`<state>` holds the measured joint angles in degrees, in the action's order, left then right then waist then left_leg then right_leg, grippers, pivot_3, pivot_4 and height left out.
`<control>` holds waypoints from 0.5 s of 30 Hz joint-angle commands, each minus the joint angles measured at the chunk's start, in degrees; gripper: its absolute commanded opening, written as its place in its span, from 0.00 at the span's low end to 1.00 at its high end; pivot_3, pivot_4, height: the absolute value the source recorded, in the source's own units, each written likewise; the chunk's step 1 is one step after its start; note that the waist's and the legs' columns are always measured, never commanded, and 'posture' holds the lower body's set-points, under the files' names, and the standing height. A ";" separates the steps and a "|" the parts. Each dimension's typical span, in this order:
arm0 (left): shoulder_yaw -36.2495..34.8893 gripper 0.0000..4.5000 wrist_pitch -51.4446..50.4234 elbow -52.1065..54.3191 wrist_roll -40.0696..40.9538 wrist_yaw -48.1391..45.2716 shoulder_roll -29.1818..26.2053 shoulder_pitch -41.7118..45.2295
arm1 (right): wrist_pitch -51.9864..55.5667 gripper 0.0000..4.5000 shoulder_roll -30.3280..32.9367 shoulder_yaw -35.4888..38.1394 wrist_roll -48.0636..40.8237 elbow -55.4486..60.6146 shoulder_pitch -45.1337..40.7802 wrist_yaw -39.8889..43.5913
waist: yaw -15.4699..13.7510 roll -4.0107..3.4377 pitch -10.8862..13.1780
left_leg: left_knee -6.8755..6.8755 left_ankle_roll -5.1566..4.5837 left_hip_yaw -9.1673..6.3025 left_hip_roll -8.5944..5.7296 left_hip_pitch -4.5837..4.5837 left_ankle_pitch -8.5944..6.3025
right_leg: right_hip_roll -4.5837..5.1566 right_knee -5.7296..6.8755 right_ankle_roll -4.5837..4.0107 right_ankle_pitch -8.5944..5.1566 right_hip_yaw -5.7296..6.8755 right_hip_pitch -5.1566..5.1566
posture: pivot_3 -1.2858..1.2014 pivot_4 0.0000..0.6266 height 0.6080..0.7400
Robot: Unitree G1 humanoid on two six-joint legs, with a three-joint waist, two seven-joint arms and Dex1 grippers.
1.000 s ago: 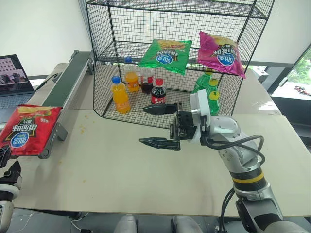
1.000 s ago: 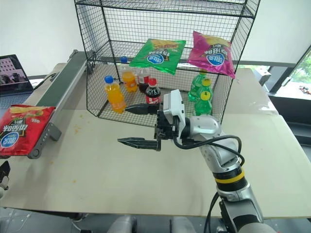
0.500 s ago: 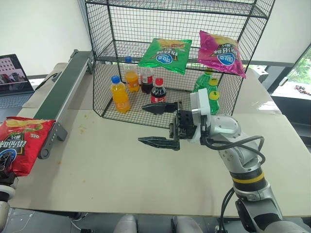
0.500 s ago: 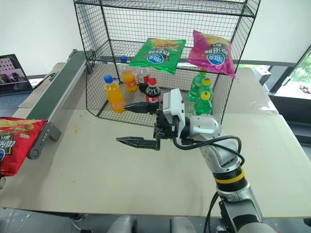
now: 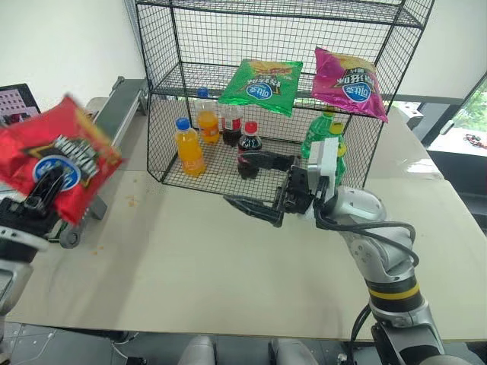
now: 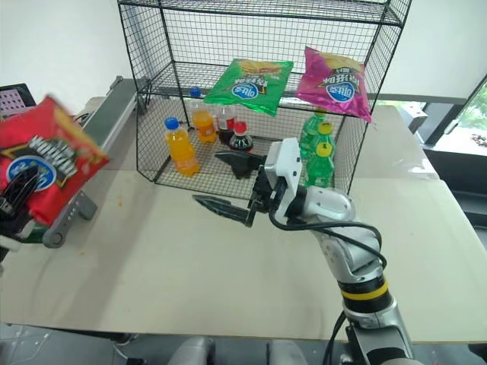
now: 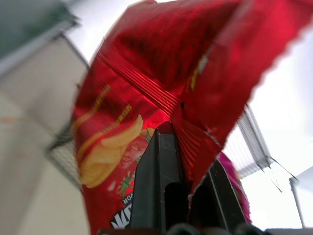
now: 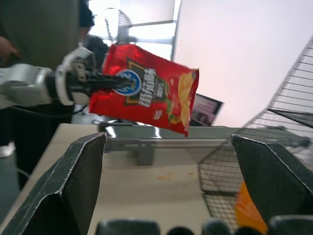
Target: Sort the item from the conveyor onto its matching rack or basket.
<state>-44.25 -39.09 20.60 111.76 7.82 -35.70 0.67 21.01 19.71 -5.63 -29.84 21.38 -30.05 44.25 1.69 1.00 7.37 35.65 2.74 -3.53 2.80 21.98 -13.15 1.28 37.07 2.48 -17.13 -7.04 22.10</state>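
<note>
Three chip bags: the red one (image 5: 57, 156) pinched in the left tool (image 5: 39, 192), green (image 5: 261, 85) and magenta (image 5: 347, 84) on the rack (image 5: 163, 91); right tool (image 5: 255, 182) spread.

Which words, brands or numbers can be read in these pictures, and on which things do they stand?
Red chip bag: white lettering and round blue logo, too blurred to read.
Green chip bag: logo and print too small to read.
Magenta chip bag: characters too small to read.
Bottles: labels unreadable.
</note>
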 commanded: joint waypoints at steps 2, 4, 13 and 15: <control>7.52 0.01 -0.64 2.09 1.24 3.12 -0.08 13.59 | -2.57 1.00 -1.49 2.49 2.33 4.91 -0.36 -6.13 | -0.43 0.02 0.01 | -0.01 0.01 -0.03 0.01 0.01 0.01 | -0.03 0.01 0.00 0.00 0.02 0.01 | 0.52 0.24 1.00; 12.01 0.01 -1.38 0.41 1.24 4.71 1.24 20.59 | -3.21 1.00 -2.26 2.96 3.74 6.49 -0.73 -8.84 | -0.68 0.02 0.00 | 0.05 0.03 -0.05 -0.02 0.06 0.02 | -0.02 -0.01 0.01 0.01 0.02 0.00 | 0.52 0.24 1.00; 21.13 0.01 -3.62 -17.76 1.24 6.20 11.07 41.80 | -2.84 1.00 -3.06 3.70 8.13 11.03 -1.50 -16.86 | -0.58 0.01 0.00 | 0.06 0.01 -0.06 -0.09 0.07 0.03 | 0.02 0.01 0.04 0.03 0.02 0.01 | 0.52 0.24 1.00; 22.00 0.01 -4.29 -20.20 1.24 5.60 12.32 43.12 | -2.52 1.00 -2.53 4.14 8.62 11.85 -1.28 -17.87 | -0.49 0.00 0.00 | 0.05 0.01 -0.06 -0.09 0.05 0.04 | 0.01 0.02 0.04 0.03 0.02 0.01 | 0.52 0.24 1.00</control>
<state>-22.23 -42.79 1.08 112.47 14.62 -23.62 42.32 18.86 16.77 -3.14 -21.55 30.41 -30.73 27.61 1.20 0.99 7.37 35.70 2.75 -3.59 2.71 22.03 -13.11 1.29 37.09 2.52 -17.10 -7.02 22.12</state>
